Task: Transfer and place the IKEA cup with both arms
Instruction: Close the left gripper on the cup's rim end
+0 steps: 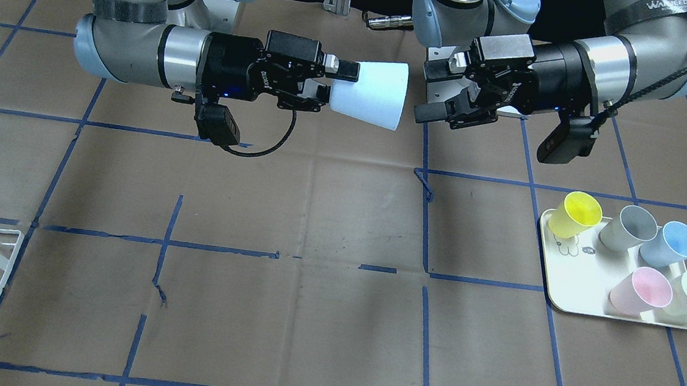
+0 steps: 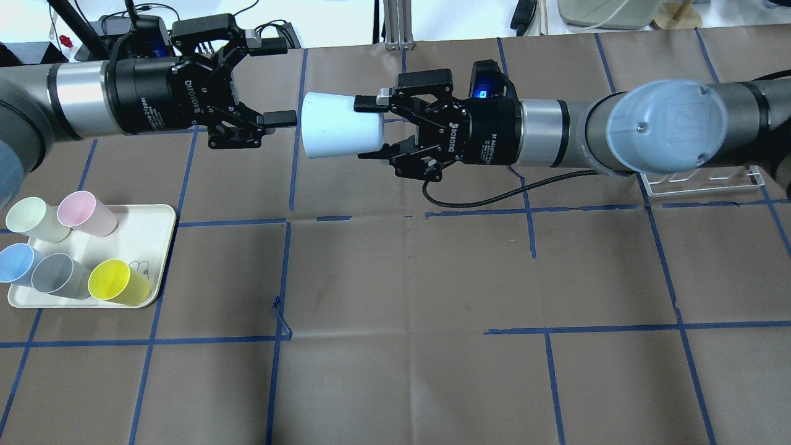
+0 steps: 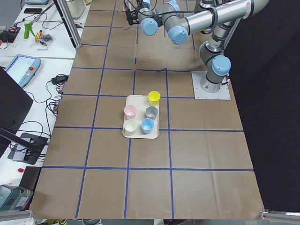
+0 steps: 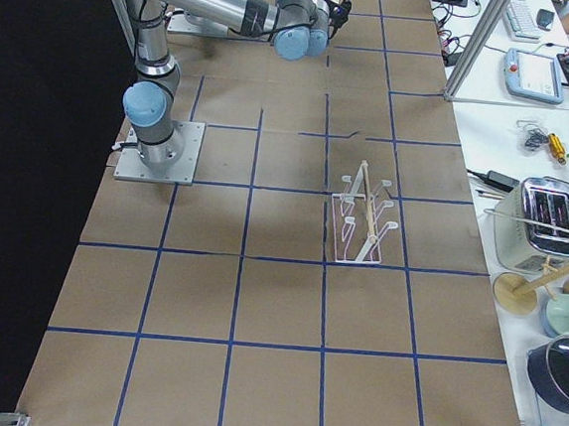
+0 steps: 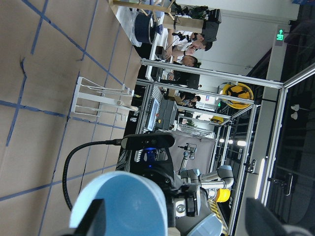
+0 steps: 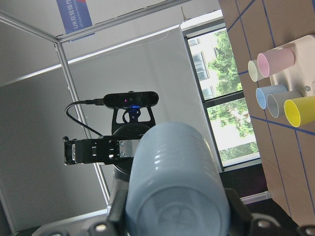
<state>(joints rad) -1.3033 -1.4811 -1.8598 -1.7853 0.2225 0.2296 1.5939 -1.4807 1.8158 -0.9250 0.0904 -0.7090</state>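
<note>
Brown-papered table (image 2: 401, 278) with blue tape grid as work surface. Locate IKEA cup (image 2: 337, 127) in mid-air above the table's far centre, lying horizontal, clamped at its narrow base by right gripper (image 2: 369, 128). Note left gripper (image 2: 278, 82) with fingers spread wide, facing the cup's open rim, just beside it but not touching. Rate progress as mid-handover, with pick-up complete and set-down outstanding. Expect set-down either on tray (image 2: 151, 232) (five other cups (image 2: 117, 281) standing on it) or by wire rack (image 2: 698, 185); cannot tell which.
</note>
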